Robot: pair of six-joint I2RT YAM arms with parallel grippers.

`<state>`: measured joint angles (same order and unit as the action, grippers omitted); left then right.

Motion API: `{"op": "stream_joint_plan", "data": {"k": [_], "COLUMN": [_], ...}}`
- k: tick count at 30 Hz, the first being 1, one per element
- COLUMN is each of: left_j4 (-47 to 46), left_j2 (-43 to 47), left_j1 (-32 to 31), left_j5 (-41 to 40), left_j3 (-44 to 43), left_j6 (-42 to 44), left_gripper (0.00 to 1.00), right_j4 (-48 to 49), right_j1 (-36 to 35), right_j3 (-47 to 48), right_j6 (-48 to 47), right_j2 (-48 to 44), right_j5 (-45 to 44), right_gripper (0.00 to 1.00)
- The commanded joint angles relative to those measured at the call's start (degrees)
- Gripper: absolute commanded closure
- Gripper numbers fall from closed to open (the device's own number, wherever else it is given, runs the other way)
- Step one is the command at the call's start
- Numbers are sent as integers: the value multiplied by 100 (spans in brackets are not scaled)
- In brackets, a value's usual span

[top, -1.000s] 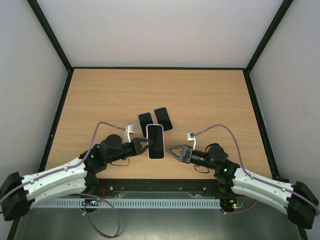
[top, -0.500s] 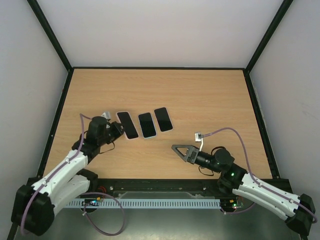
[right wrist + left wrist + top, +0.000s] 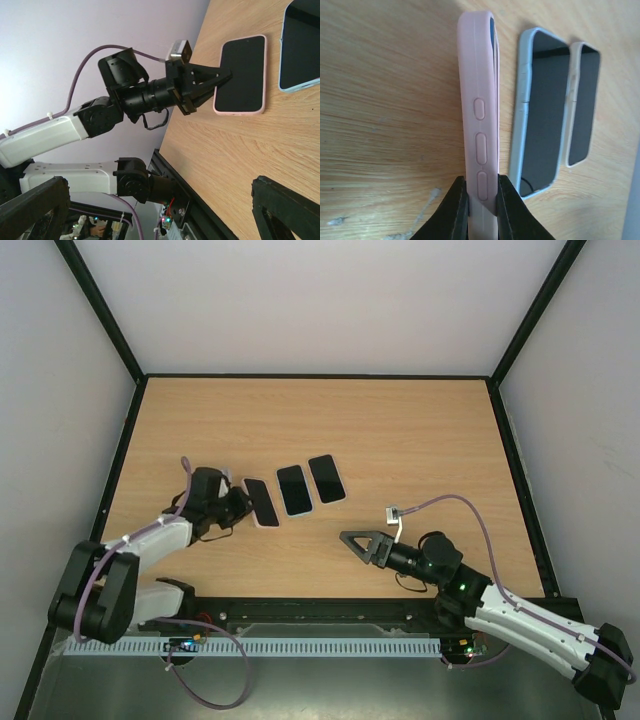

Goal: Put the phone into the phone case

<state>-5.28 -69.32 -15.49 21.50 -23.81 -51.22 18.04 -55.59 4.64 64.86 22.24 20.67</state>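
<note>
Pink phone case [image 3: 479, 115] clamped in left gripper [image 3: 480, 200], buttons seen only from wrist; two phones [image 3: 540, 110] right of it; right gripper [image 3: 352, 540] wide.

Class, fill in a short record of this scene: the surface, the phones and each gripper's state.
Surface: wooden table
Phones: three, in a row, screens up
pink-cased phone: leftmost, pinched midway along one long side by the left gripper
blue-cased phone: middle, lying free
white-cased phone: rightmost, lying free
right gripper: open, holding nothing, apart from the phones
</note>
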Motion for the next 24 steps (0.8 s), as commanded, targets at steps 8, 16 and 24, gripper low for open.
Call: {"op": "stream_joint_plan", "data": {"k": [8, 16, 24], "left_j4": [-65, 600, 1678], "left_j2": [-503, -47, 1154], "left_j1": [96, 90, 90], "left_j5": [-258, -769, -1279], "left_j3": [-169, -239, -387], "left_j6": [273, 254, 330], "left_gripper": [74, 42, 1], "right_j4": [-111, -261, -1250], "right_j1": [-31, -31, -31], "right_j3": [191, 237, 723], "right_j6": [-149, -205, -553], "right_j2": [24, 96, 153], "right_j5": [-111, -226, -944], "right_gripper": [2, 3, 3]}}
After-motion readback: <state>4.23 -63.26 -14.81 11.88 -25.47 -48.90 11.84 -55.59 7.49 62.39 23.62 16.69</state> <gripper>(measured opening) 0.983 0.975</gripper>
